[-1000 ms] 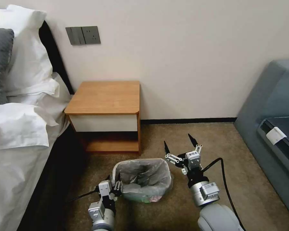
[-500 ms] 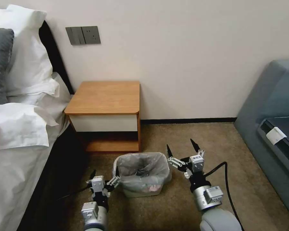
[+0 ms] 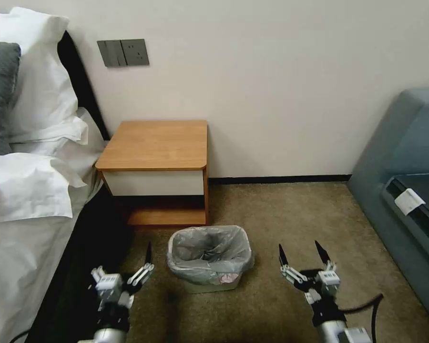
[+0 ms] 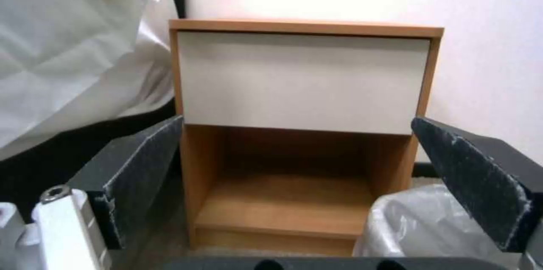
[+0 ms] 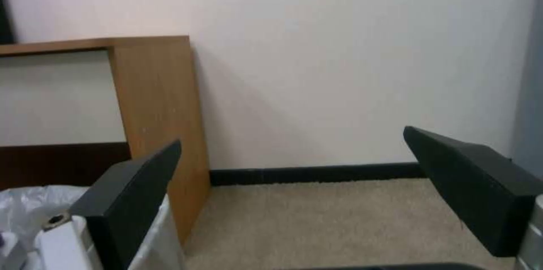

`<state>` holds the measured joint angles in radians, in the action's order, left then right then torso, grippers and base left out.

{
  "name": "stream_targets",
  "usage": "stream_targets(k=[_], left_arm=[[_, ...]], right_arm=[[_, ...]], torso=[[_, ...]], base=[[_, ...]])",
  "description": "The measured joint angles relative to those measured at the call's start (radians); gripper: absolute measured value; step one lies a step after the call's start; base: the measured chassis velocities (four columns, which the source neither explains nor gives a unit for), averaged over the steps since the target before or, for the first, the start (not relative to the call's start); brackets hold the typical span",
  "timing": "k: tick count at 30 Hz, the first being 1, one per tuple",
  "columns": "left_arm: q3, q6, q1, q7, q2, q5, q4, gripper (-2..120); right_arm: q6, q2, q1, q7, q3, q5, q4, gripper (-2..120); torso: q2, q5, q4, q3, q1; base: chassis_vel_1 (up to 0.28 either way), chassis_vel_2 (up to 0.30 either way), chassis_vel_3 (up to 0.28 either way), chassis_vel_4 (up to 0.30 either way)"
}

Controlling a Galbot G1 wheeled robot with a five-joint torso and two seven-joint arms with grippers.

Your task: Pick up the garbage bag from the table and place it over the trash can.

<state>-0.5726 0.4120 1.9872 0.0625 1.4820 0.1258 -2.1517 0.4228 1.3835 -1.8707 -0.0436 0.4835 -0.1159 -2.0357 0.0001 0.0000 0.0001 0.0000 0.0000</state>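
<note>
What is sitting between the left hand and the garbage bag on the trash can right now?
Nothing visible. The left hand hangs open beside the trash can, with bare carpet between them. The garbage bag already lines the can, folded over its rim. The right hand is open on the other side.

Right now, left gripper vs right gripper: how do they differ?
The left gripper sits to the trash can's left, near the bed; the right gripper sits to its right over open carpet. Both grippers point forward, roughly level. Both are open, empty, clear of the garbage bag lining the can.
</note>
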Motion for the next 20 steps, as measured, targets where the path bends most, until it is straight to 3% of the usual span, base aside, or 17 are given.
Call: stream_targets(k=[20], left_arm=[[0.002, -0.005, -0.003, 0.006, 0.0, 0.001, 0.001, 100]], right_arm=[[-0.004, -0.002, 0.004, -0.003, -0.005, 0.001, 0.0, 100]], torso=[[0.0, 0.0, -0.0001, 0.0, 0.0]], base=[[0.0, 0.0, 0.0, 0.0]])
